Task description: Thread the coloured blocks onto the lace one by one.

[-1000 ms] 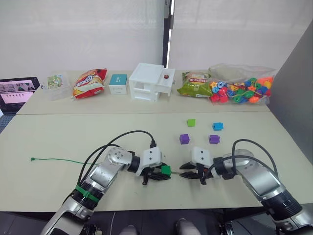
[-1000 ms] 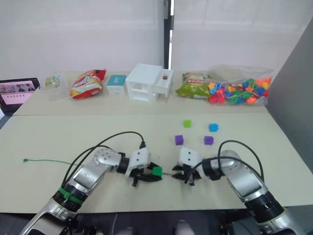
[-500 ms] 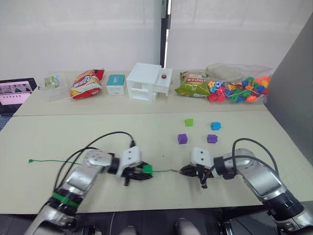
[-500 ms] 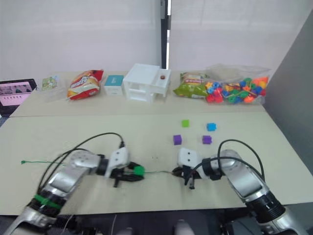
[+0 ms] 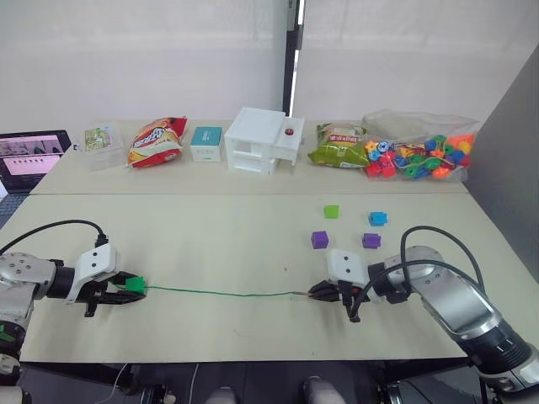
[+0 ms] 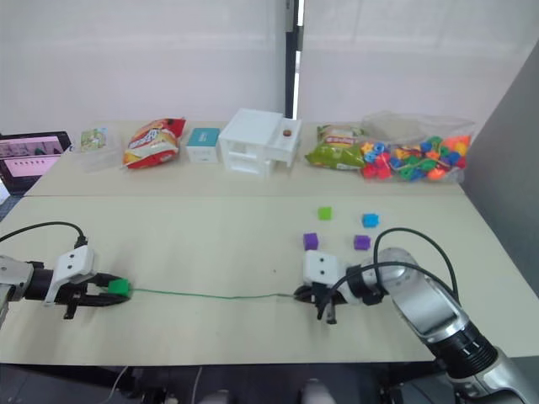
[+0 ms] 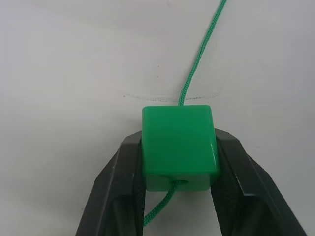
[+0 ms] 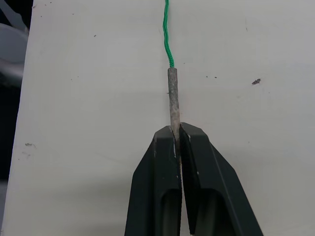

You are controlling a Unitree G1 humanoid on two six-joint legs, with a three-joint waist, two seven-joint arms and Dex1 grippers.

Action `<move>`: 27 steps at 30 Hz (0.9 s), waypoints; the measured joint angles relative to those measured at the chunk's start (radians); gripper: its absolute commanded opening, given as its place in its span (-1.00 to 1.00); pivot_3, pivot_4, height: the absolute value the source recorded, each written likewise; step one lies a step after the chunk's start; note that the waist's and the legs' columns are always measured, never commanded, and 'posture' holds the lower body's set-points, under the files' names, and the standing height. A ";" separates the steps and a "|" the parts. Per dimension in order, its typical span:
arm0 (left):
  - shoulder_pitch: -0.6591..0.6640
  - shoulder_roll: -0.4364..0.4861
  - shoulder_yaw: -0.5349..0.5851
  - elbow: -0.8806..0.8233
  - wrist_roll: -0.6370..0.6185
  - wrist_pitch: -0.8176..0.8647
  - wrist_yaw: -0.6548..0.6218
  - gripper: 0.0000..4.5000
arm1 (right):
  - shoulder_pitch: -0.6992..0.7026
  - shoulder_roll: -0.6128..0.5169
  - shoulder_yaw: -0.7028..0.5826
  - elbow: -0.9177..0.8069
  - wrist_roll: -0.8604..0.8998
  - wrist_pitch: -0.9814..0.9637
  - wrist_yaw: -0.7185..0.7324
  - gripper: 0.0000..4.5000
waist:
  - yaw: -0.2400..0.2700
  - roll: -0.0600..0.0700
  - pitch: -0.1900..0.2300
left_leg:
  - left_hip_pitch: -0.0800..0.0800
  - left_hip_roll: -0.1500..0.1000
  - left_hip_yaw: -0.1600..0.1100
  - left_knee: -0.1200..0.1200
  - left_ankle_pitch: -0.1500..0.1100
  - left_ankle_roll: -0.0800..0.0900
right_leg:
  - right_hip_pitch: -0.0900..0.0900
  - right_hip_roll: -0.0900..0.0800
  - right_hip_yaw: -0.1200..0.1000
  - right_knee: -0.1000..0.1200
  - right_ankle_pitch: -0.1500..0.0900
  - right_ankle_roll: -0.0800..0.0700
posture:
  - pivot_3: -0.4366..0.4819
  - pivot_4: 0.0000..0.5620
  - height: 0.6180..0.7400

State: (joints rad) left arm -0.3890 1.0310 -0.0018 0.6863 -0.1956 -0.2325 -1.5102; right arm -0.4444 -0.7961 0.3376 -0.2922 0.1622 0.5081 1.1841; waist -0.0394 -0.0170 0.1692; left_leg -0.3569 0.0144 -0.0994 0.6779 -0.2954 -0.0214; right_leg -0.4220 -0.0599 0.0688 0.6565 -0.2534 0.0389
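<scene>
While the lace (image 5: 219,294) is stretched taut across the lower middle of the frame, its stiff grey tip (image 8: 172,101) is pinched by the right gripper (image 5: 317,291) at lower right. At lower left, the dark green block (image 7: 179,146) is clamped by the left gripper (image 5: 126,294), cord running through it. Four loose blocks (image 5: 319,240) are seen right of centre on the table (image 5: 210,236).
</scene>
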 measured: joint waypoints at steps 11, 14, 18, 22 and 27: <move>0.014 -0.018 0.042 -0.103 -0.058 0.113 -0.007 0.56 | -0.044 0.028 0.016 0.028 -0.002 -0.005 0.012 -1.00 | -0.003 0.000 0.000 | -0.001 0.000 -0.001 0.000 0.000 0.000 | -0.001 0.000 0.000 0.001 0.000 0.000 | -0.05 -0.47 1.00; 0.021 0.005 0.058 -0.200 -0.090 0.220 -0.016 0.71 | -0.049 0.033 0.018 0.029 -0.002 -0.004 0.011 -1.00 | -0.005 0.000 0.000 | -0.001 0.000 -0.001 0.000 0.000 0.000 | -0.001 0.000 0.000 0.001 0.000 0.000 | -0.05 -0.47 1.00; 0.010 0.043 0.063 -0.442 -0.186 0.481 -0.027 0.71 | -0.057 0.056 0.036 0.040 -0.004 0.007 0.003 -1.00 | -0.005 -0.001 0.001 | -0.001 0.000 -0.001 0.000 0.000 0.000 | -0.001 0.000 0.000 0.001 0.000 0.000 | -0.05 -0.47 1.00; 0.002 -0.049 0.047 -0.700 -0.252 0.646 0.078 0.71 | -0.082 0.074 0.052 0.041 -0.015 0.029 -0.009 -1.00 | -0.003 0.000 0.001 | -0.001 0.000 -0.001 0.000 0.000 0.000 | -0.001 0.000 0.000 0.001 0.000 0.000 | -0.05 -0.47 1.00; 0.015 -0.236 -0.122 -0.914 -0.216 0.740 0.272 0.71 | -0.110 0.088 0.098 0.033 -0.037 0.079 -0.015 -1.00 | -0.005 -0.001 0.000 | -0.001 0.000 -0.001 0.001 0.000 0.000 | -0.001 0.000 0.000 0.002 0.000 0.000 | -0.05 -0.47 1.00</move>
State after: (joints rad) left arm -0.3740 0.7947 -0.1235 -0.2281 -0.4115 0.5080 -1.2378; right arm -0.5540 -0.7081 0.4353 -0.2591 0.1255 0.5870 1.1690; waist -0.0444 -0.0178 0.1696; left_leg -0.3581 0.0145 -0.1006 0.6784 -0.2954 -0.0214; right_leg -0.4235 -0.0596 0.0691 0.6584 -0.2533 0.0388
